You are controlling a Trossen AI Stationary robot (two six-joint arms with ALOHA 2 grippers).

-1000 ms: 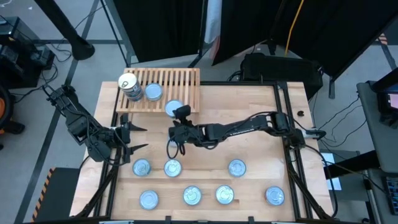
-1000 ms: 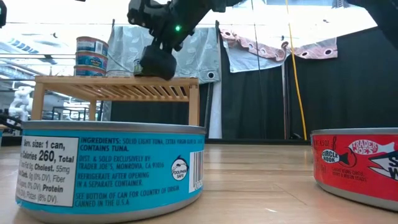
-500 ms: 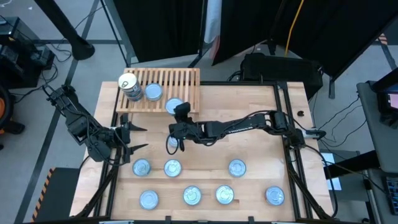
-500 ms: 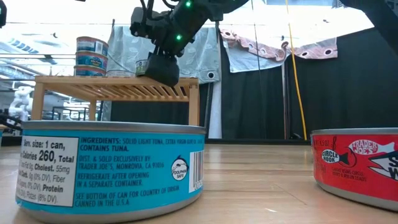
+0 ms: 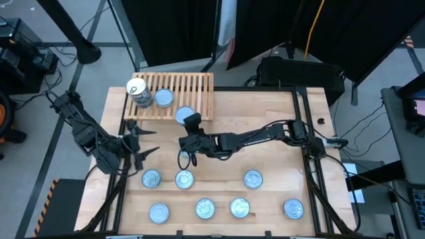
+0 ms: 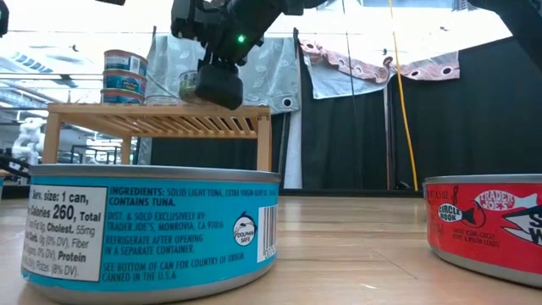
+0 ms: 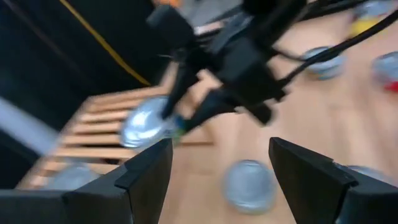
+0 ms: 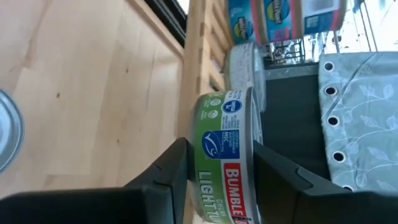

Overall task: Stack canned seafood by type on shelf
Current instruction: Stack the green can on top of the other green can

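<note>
Canned seafood is spread over two places: seven flat tins point(image 5: 184, 178) with silvery-blue tops lie loose on the wooden tabletop point(image 5: 265, 119) toward the six o'clock side in the high view, in two rough rows, and an eighth lies partly hidden under the right gripper, while the rest are up at the shelf point(image 5: 189, 89), the slatted wooden rack at about eleven o'clock on the table. On the shelf's nine o'clock end stands a stack of tins point(image 5: 137, 91) with a cream top, and just beside it, toward three o'clock, lies a single silver-topped tin point(image 5: 163, 99). The right gripper point(image 5: 188, 127) reaches in from the three o'clock side and sits at the shelf's six o'clock edge, its two dark fingers point(image 8: 158, 180) clamped on the flat faces of a green-labelled tin point(image 8: 227, 155), which the right wrist view shows squarely between them. In the low view that tin point(image 6: 190, 87) is just above the shelf's slats point(image 6: 161, 119), half hidden by the gripper, and whether it touches the wood cannot be told. The left gripper point(image 5: 141, 143) hovers over bare table at about nine o'clock, well apart from the shelf, its fingers spread wide and holding nothing. Close to the low camera, a blue-labelled tin point(image 6: 152, 233) and a red-labelled one point(image 6: 487, 224) stand on the tabletop.
</note>
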